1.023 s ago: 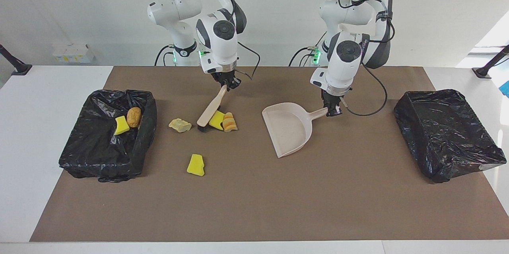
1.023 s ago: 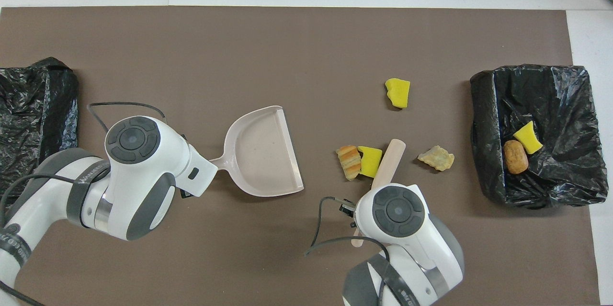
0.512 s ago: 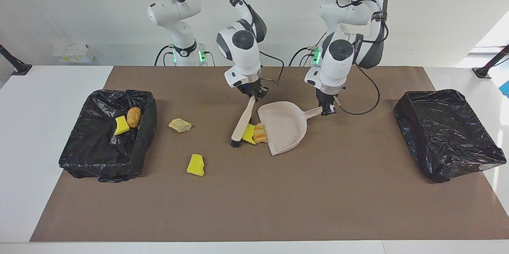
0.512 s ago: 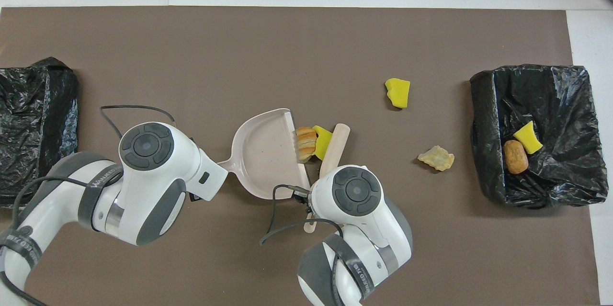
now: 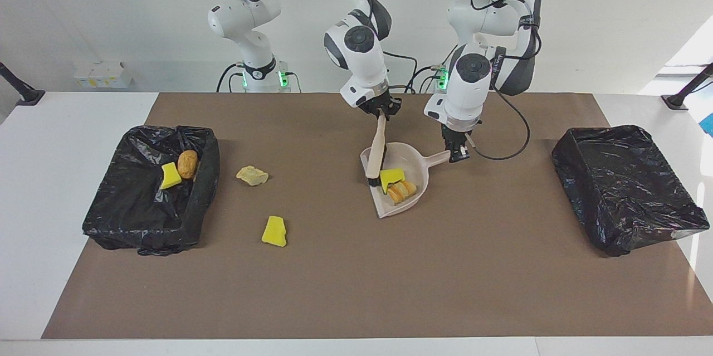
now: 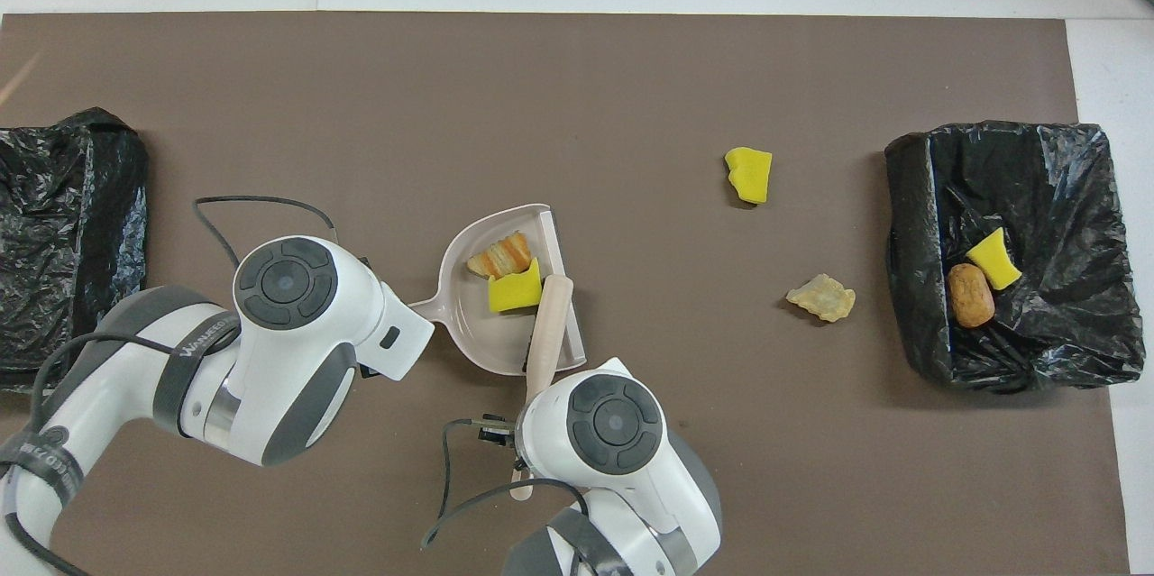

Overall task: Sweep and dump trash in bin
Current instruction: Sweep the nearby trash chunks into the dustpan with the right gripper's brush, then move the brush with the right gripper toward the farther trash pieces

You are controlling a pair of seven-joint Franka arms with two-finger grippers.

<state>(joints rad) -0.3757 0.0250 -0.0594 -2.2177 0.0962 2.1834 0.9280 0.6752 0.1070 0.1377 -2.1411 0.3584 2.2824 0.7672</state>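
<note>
Swept into dustpan (image 5: 409, 169) by brush (image 5: 377, 151): sponge chunk (image 5: 392, 175) and roll (image 5: 401, 191); right tool (image 5: 382, 111) clamped on brush, left tool (image 5: 458, 154) clamped on dustpan handle; dumping judged next.

Lettering runs along the dark band of the left arm (image 6: 185, 351), too small to read. No other text shows.

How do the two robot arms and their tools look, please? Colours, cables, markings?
Both arms are glossy white with dark grey joint bands and round dark grey caps. Black cables loop along them. Green lights glow at the bases. The left tool and right tool are small and black.
</note>
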